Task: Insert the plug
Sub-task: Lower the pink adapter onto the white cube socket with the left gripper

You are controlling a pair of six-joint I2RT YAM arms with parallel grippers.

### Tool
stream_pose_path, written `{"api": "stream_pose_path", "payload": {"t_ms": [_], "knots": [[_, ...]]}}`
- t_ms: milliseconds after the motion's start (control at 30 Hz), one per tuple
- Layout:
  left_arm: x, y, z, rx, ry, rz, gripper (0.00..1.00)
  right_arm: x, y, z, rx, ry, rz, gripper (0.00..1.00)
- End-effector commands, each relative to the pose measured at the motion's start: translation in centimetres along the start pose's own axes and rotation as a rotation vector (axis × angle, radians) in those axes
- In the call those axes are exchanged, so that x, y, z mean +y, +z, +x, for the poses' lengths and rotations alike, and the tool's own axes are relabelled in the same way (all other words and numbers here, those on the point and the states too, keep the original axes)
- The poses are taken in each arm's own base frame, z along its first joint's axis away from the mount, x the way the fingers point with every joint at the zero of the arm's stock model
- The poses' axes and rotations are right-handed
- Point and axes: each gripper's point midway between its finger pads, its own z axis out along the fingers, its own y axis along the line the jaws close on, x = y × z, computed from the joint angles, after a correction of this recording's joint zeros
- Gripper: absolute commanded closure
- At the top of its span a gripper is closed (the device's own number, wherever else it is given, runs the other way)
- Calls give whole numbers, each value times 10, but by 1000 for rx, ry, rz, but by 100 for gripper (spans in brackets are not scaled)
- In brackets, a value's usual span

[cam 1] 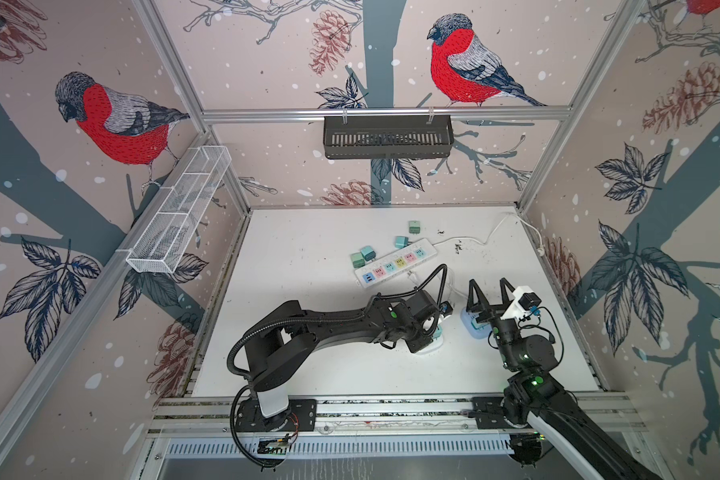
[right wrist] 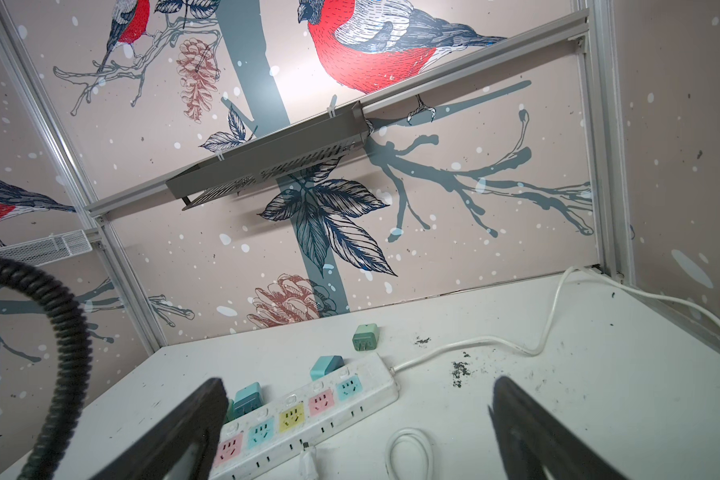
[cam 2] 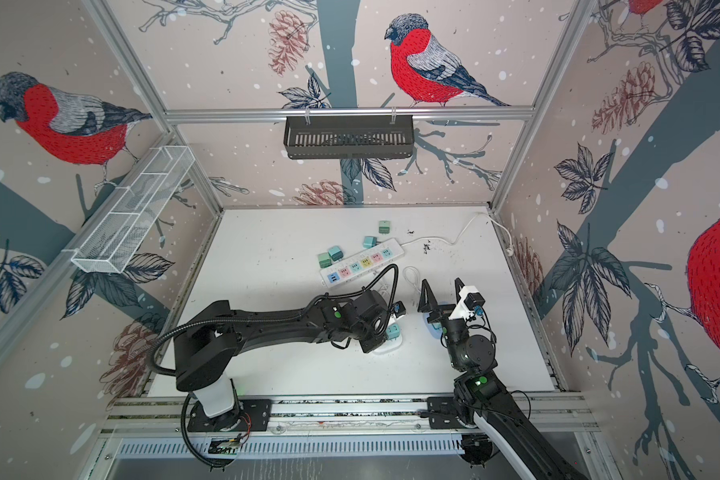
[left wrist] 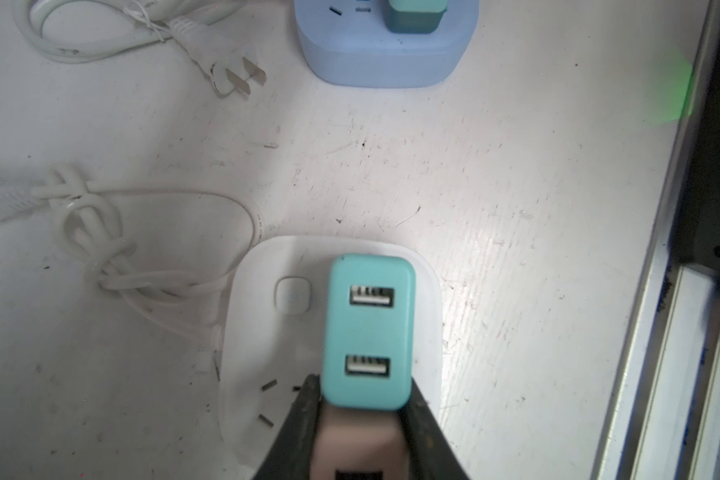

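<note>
Risk first, by size of item. The white socket base (left wrist: 262, 353) lies loose on the tabletop (cam 1: 300, 257) directly under the left gripper (left wrist: 364, 392) with nothing bracing it. The right gripper (cam 1: 488, 283) hangs apart, above the blue socket base (left wrist: 375, 62), its jaws spread wide and empty. In my judgement a downward push could slide or tip the white base.

The left jaws pinch the teal plug (left wrist: 368, 328) by one end only, so it may pivot in the grip and meet the slots crooked. The plug stands over the white base. Whether its prongs are in cannot be seen.

The tied cord (left wrist: 100, 232), just beside the jaws, may drag on the base.

Count:
- Tabletop: one.
- Power strip (cam 1: 395, 262): one, well beyond both jaws, with six coloured outlets, all vacant.
- Square socket bases: two, white and blue.
- Plugs: six.
  - One is in the left jaws.
  - One seated plug (left wrist: 412, 16) sits in the blue base.
  - Four loose plugs lie by the strip (cam 1: 413, 226) (cam 1: 400, 242) (cam 1: 367, 252) (cam 1: 356, 259).
- Bare-pronged cords (left wrist: 233, 75): two, one ahead of the left jaws and the tied one, its plug by the strip.
</note>
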Motion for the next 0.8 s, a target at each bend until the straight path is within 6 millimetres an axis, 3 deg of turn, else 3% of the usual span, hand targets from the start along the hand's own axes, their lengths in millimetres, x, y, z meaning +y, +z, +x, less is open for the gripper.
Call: {"api": "stream_pose_path", "payload": {"t_ms": [0, 467, 500, 633, 767], "knots": [[0, 5, 22, 86, 10, -5, 100, -11, -11, 44, 82, -10, 8, 0], [2, 12, 39, 119, 21, -16, 100, -10, -11, 44, 87, -8, -2, 0], [1, 12, 40, 117, 19, -15, 94, -10, -11, 44, 86, -8, -2, 0], [2, 7, 33, 79, 16, -24, 54, -12, -11, 44, 84, -4, 5, 0], [1, -4, 20, 14, 31, -19, 40, -14, -11, 44, 84, -1, 13, 0]]}}
